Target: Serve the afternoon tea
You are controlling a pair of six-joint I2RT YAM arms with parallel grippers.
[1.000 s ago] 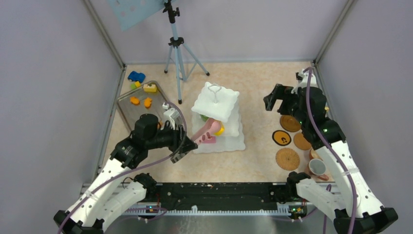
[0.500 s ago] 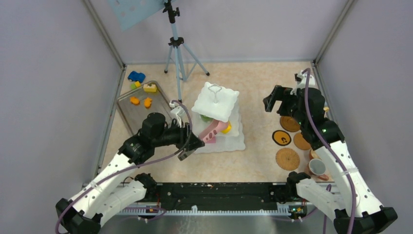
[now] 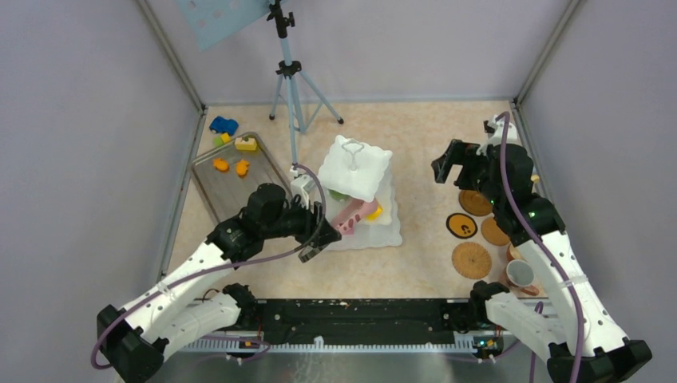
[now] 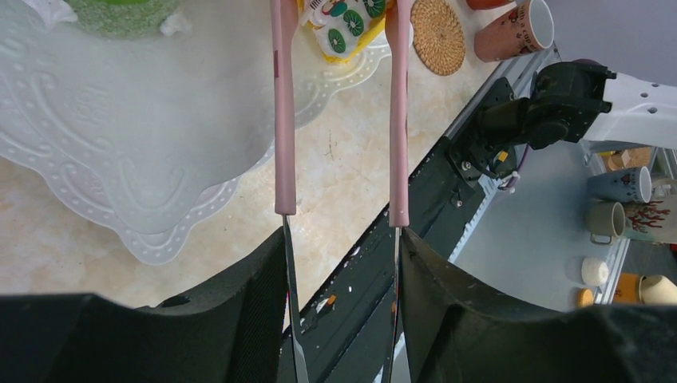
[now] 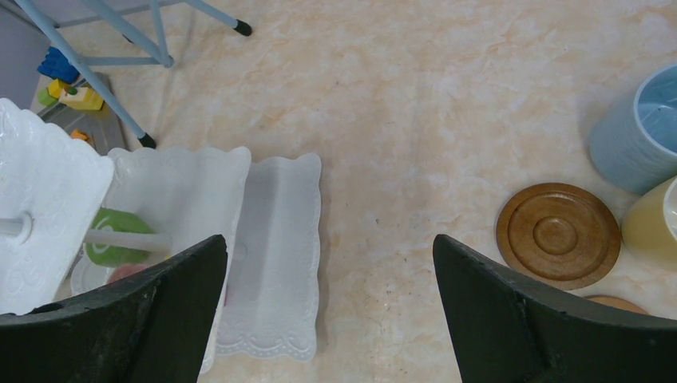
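Observation:
The white three-tier stand [image 3: 355, 167] is mid-table. My left gripper [image 3: 319, 227] is half open around pink-tipped metal tongs [image 3: 351, 211] that reach in over the middle tier. In the left wrist view the gripper [image 4: 339, 239] holds the tongs [image 4: 279, 120] over the stand [image 4: 120, 120]. A yellow kiwi-topped pastry [image 4: 343, 28] lies between the tong arms, whose tips leave the frame. A green pastry [image 4: 120, 12] sits beside it. My right gripper [image 3: 447, 163] is open and empty, hovering [image 5: 327, 243] right of the stand [image 5: 176, 191].
A steel tray [image 3: 231, 187] at back left holds orange pastries [image 3: 221, 164] and a yellow one [image 3: 246, 144]; a blue car [image 3: 223, 125] lies behind it. A tripod [image 3: 289, 88] stands behind the stand. Brown coasters [image 3: 471, 259], a pinkish mug [image 3: 520, 275], a blue mug [image 5: 639, 136] and a cream mug [image 5: 659, 223] are at right.
My left arm has moved right and forward, pushing the tongs and the yellow pastry further in over the stand's middle tier. The right arm has not moved.

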